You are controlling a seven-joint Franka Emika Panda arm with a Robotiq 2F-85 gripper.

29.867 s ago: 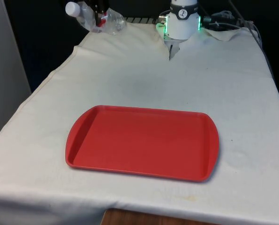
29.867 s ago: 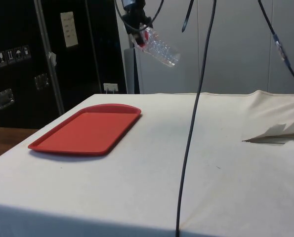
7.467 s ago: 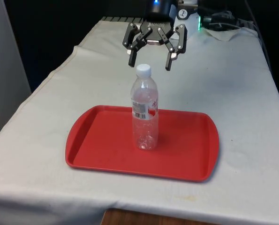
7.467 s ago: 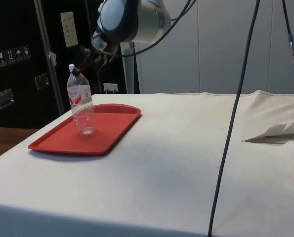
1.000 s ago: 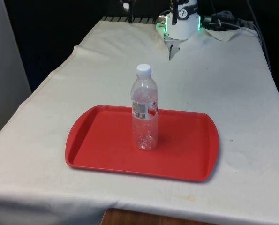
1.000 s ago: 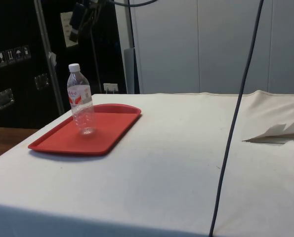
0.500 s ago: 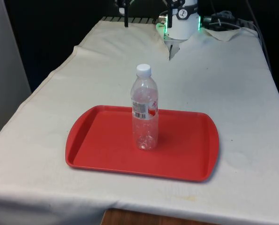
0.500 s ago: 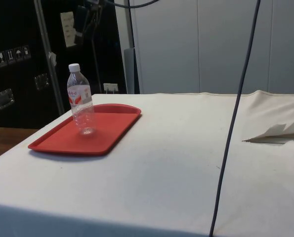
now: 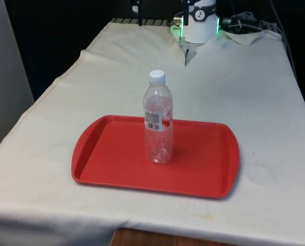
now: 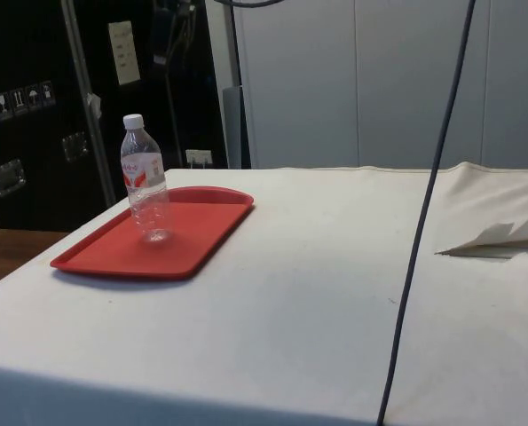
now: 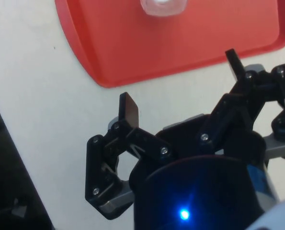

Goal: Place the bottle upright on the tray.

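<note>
Well below the gripper (image 11: 183, 84), on the white cloth (image 9: 244, 92) of the table, lies the red tray (image 9: 111, 159), and the bottle (image 9: 158, 123) stands upright in it, near the middle of its floor and clear of every rim. Nothing else sits in the tray. The gripper hangs high above, with its two black fingers (image 11: 129, 109) spread wide apart and nothing between them; from the wrist the tray's rounded corner (image 11: 104, 57) lies under and ahead of the fingertips, and the bottle's clear base (image 11: 164, 5) shows beyond them, well apart from both.

The tray is a smooth, glossy plastic rectangle with rounded corners and a low raised lip all round; its floor is flat and bare apart from the bottle's base. The cloth is matt and off-white, slightly creased, draped over the table's edges, with a folded ridge (image 10: 490, 240) in the side view.

The bottle (image 10: 146, 182) is clear thin plastic, slim and round, narrowing to a short neck under a white screw cap (image 9: 157, 76). Its wall is ribbed and faintly dented, and the red of the tray shows through its lower half. A label band with red and white print wraps it around the upper body. It looks empty or nearly so; I cannot tell for certain. Its base rests flat on the tray floor, with no lean in either fixed view.
</note>
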